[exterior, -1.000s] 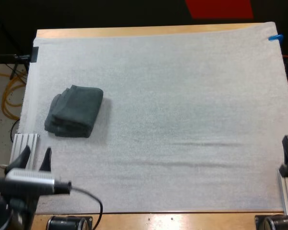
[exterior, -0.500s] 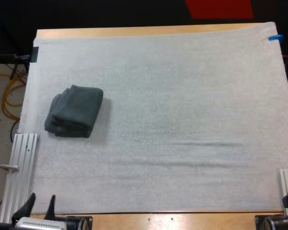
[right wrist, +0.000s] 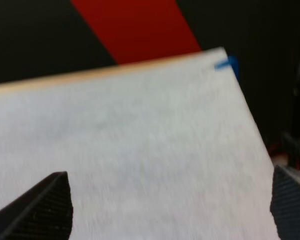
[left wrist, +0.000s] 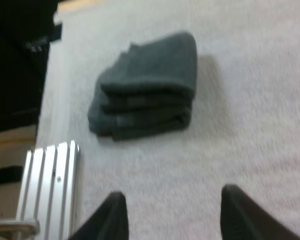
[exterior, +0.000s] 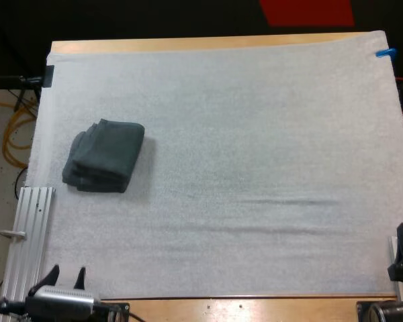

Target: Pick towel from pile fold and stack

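Grey-green folded towel [exterior: 104,156], layered edges nearward

Right hand [right wrist: 168,172], fingers [right wrist: 45,207] wide apart, hangs above the white mat [right wrist: 140,120].

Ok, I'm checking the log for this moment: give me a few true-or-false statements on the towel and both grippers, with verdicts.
1. The folded towel lies on the white mat. True.
2. The left gripper is shut on the towel. False: it is open, apart from the towel.
3. The right gripper is open. True.
4. The towel lies at the mat's right edge. False: it lies near the left edge.
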